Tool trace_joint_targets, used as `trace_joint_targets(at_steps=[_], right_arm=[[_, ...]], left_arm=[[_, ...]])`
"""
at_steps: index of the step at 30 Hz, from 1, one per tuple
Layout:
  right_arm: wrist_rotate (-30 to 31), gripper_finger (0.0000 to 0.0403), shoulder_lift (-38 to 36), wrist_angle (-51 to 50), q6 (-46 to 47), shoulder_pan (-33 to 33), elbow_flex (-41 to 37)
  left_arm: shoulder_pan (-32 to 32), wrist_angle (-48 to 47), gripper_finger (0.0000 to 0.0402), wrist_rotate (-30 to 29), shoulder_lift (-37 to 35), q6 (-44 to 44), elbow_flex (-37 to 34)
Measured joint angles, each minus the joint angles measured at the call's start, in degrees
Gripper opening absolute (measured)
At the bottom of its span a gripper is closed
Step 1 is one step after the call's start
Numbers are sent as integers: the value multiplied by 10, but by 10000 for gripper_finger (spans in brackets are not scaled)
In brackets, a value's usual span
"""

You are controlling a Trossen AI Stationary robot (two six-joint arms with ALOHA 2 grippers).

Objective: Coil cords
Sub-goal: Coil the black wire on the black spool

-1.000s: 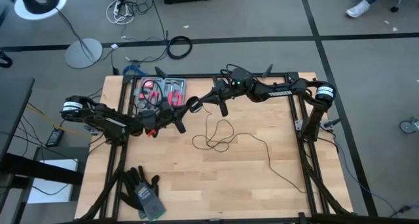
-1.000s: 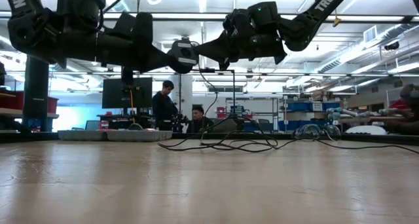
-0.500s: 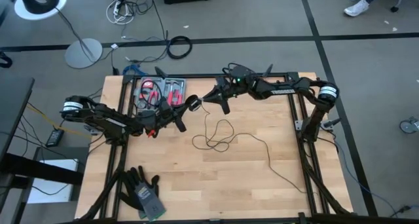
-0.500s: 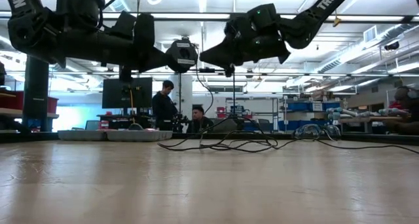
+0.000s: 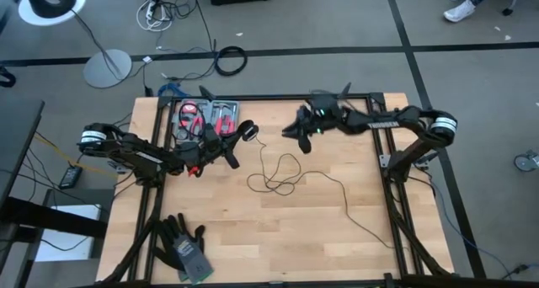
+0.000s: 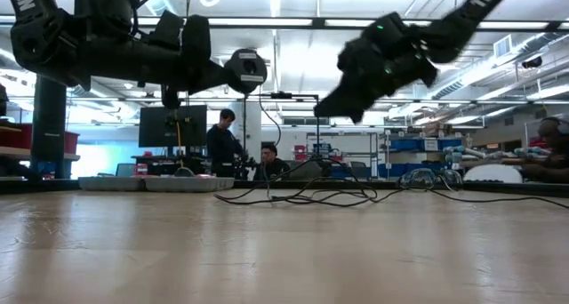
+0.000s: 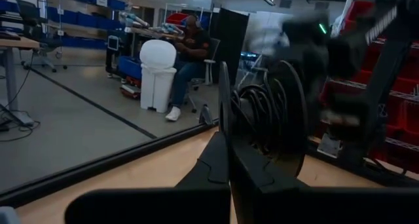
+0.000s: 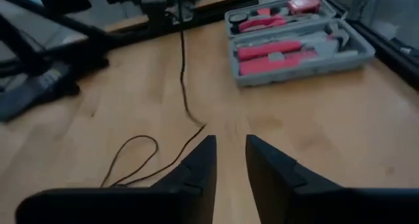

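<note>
Left of centre in the high view, the left gripper point(image 5: 238, 135) has its jaws clamped on the puck point(image 5: 247, 132), lifted above the table point(image 5: 320, 229). From it the cord point(image 5: 282, 174) drops into loose loops at mid-frame and trails toward the lower right. Upper centre, the right gripper point(image 5: 296, 130) hangs with jaws narrowly parted, empty.

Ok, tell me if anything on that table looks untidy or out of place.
Most of the thin black cord lies in loose, uneven loops across the table, trailing toward the near right edge. Only its puck end is held up, in the left gripper. A pair of gloves lies crumpled near the front left corner.
</note>
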Motion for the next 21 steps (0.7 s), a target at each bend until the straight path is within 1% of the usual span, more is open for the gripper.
trace_joint_targets(at_steps=[2,3,6,9,12,15,18,21], right_arm=[[55,75,4,95,38,30,-61],[93,72,11,141,51,50,-86],[200,64,40,236,49,120,-127],[292,56,67,262,21,173,-124],[368,50,91,265,-11,202,-102],[404,48,112,274,-26,209,-79],[407,51,132,274,-56,207,-56],[407,60,154,282,-66,204,-28]], left_arm=[[0,1,0,-1,0,-1,0],[0,1,0,-1,0,-2,0],[0,0,0,-2,0,-13,0],[0,0,0,-3,0,-13,0],[0,3,0,-21,0,-15,0],[0,4,0,-26,0,-15,0],[0,4,0,-26,0,-16,0],[0,8,0,-25,0,-15,0]])
